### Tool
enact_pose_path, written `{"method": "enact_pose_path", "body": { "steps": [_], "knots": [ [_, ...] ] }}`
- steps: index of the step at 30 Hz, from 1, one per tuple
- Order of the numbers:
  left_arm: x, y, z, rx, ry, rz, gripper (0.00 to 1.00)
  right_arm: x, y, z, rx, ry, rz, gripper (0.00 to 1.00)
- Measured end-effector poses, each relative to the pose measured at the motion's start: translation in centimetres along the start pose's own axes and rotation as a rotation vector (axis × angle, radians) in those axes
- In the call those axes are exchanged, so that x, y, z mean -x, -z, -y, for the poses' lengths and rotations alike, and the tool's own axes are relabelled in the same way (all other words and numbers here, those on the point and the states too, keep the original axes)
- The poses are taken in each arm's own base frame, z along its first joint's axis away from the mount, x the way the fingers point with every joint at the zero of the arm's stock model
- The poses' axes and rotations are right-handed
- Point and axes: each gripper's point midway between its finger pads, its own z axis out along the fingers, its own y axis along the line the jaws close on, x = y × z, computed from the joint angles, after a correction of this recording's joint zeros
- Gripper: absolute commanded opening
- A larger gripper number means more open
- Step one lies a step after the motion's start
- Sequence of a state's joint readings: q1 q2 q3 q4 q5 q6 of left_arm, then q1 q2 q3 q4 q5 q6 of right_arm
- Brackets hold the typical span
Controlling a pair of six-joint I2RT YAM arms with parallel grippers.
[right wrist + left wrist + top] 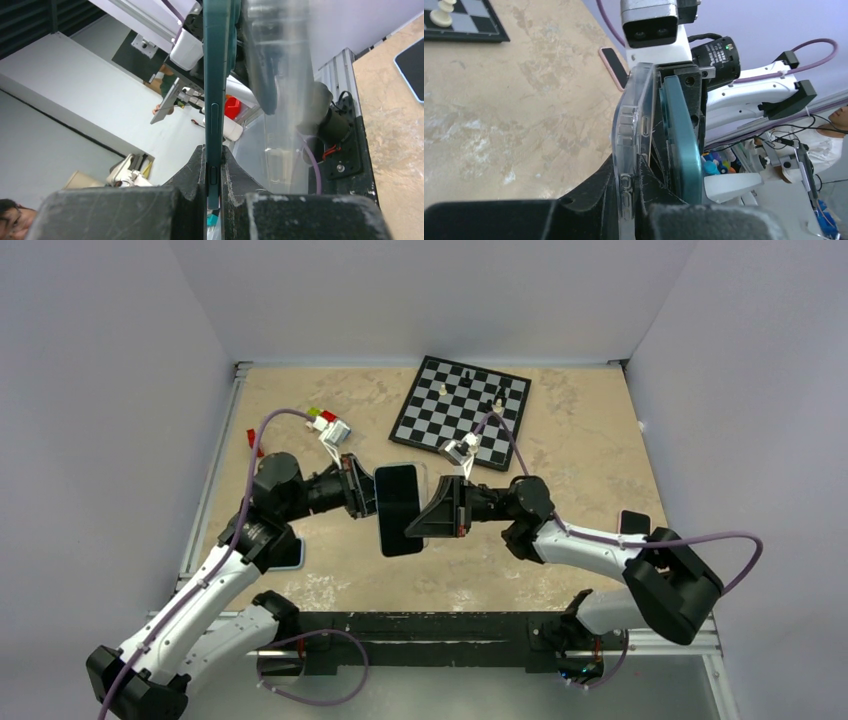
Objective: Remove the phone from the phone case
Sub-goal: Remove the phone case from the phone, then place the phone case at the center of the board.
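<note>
left gripper (626, 200): closed on the clear case (634, 125) edge
right gripper (214, 175): clamped on the teal phone (216, 75) edge
phone and case: side by side, gap between, above the table (560, 440)

Three phones (398, 508) (one teal), one case (629, 125), one chessboard (462, 412)

The two arms are meeting over the middle of the counter (575, 445). The left hand (362, 487) and the right hand (425, 520) are blocking each other's way there. The phone (398, 508) and the clear case (422, 473) are filling the gap between them. The chess board (462, 412) is taking up the back, close behind the hands. Small blocks (322, 420) are sitting at the back left. The other phone (633, 521) is lying near the right wall. Bare counter is showing in front of the hands and at the back right. Walls (100, 390) are closing in three sides.
</note>
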State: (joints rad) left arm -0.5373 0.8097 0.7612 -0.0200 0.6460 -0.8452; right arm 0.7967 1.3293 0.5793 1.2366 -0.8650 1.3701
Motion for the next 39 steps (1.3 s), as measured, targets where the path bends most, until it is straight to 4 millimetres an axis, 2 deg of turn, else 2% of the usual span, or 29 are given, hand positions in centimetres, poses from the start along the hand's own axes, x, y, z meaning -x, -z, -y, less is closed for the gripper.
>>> {"method": "enact_pose_path", "body": {
  "steps": [2,12,20,22,25,30,33,39],
  "knots": [
    [-0.4,0.2,-0.8,0.040,0.005,-0.009,0.00,-0.2,0.1,0.5,-0.011,-0.013,-0.002,0.00],
    [-1.8,2.8,-6.3,0.371,0.017,-0.004,0.00,-0.4,0.4,1.3,-0.080,0.009,-0.008,0.00],
    [-3.3,4.1,-8.7,0.498,0.049,-0.034,0.00,0.9,0.4,0.3,-0.175,0.121,0.015,0.00],
    [-4.2,3.9,-9.6,0.512,0.071,-0.061,0.00,1.3,0.5,0.2,-0.199,0.145,0.025,0.00],
    [-6.7,3.3,-11.6,0.524,0.147,-0.115,0.00,1.6,0.7,0.9,-0.242,0.156,0.032,0.00],
    [-13.3,3.5,-15.8,0.582,0.324,-0.204,0.00,1.4,1.3,3.0,-0.334,0.126,0.039,0.00],
    [-16.3,4.2,-17.3,0.612,0.390,-0.235,0.00,1.2,1.7,3.8,-0.370,0.112,0.037,0.00],
    [-17.1,3.3,-18.5,0.598,0.423,-0.219,0.00,1.1,2.0,4.8,-0.408,0.096,0.035,0.00]
  ]
}}
